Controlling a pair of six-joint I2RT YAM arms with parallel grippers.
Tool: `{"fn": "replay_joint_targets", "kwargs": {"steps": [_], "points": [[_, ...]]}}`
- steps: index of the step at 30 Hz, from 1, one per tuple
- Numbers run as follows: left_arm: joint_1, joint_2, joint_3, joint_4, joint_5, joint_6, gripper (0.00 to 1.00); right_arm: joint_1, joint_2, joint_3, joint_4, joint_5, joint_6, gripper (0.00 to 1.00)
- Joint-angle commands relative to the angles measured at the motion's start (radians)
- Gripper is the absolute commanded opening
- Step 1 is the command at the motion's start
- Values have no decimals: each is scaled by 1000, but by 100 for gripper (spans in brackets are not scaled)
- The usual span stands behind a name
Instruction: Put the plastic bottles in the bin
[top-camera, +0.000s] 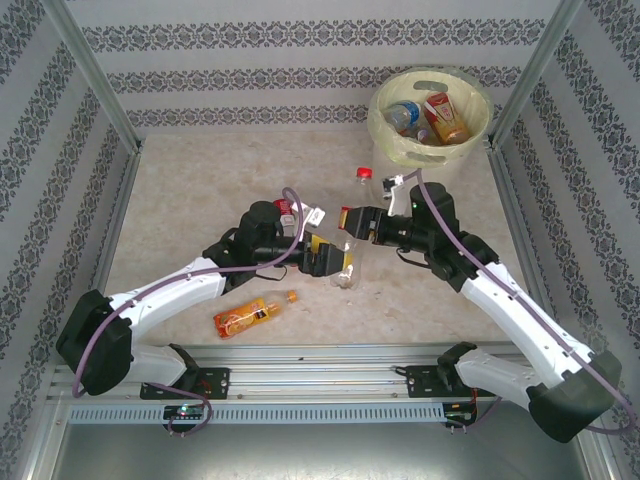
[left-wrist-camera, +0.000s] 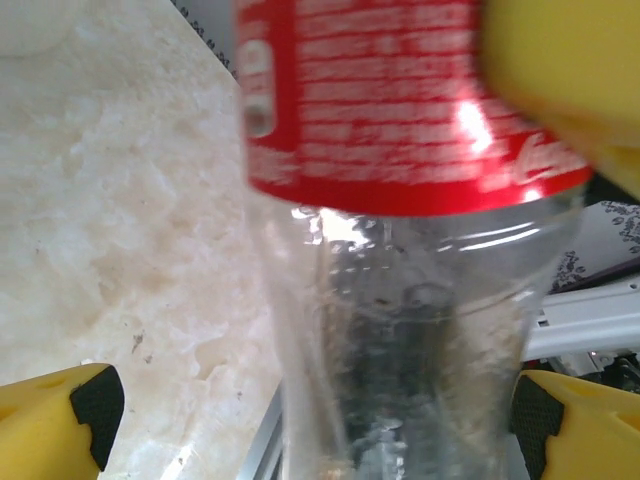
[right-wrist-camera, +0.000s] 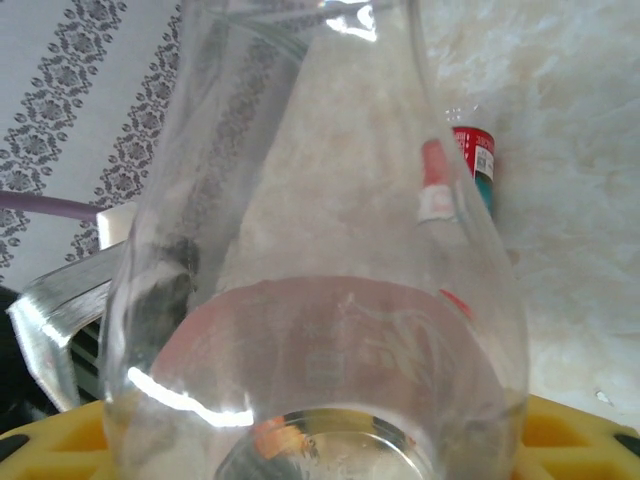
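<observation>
A beige marbled table (top-camera: 190, 200) sits between walls (top-camera: 300, 60) papered in grey patterned stripes. In the far right corner stands the bin (top-camera: 385, 140), white with a pale liner. Inside it lie a blue-capped bottle (top-camera: 403, 115) and a red-and-orange bottle (top-camera: 447, 118). Two white arms reach in from the near corners and meet at the middle of the table over a clear bottle (top-camera: 345, 275) with a red label. The left gripper (top-camera: 338, 262) is at the bottle's clear end. In the left wrist view its jaws are spread wide, the clear bottle (left-wrist-camera: 400, 330) stands between them, and the left pad (left-wrist-camera: 95, 405) is well apart from the plastic. The right gripper (top-camera: 355, 222) is at the labelled end, on the far side. In the right wrist view the clear bottle (right-wrist-camera: 320, 250) lies between its yellow fingers (right-wrist-camera: 580, 440), but it is unclear whether they press on it. The clear bottle's red cap is between the grippers and the bin. An orange bottle (top-camera: 250, 317) lies on its side near the left arm, close to the near edge.
</observation>
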Motion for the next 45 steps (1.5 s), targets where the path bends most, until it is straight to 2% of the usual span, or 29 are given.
{"fn": "replay_joint_targets", "kwargs": {"steps": [1,13,20,26,29,37,45], "points": [[-9,-26,55,59,-38,52,100,-25,-32,70,-84,33,-70,57],[-10,-35,87,260,-174,212,100,-139,-24,369,-370,231,-282,58],[-10,-17,-27,587,-221,253,100,-178,63,576,-453,408,-413,58],[-10,-22,-37,583,-182,287,100,-210,183,785,-501,529,-525,59],[-10,-41,-25,520,-152,334,100,-240,253,879,-514,569,-560,58],[-10,-85,-15,386,-165,437,100,-286,472,1170,-543,664,-647,58],[-10,-78,4,323,-171,465,100,-300,721,1462,-622,709,-700,57]]}}
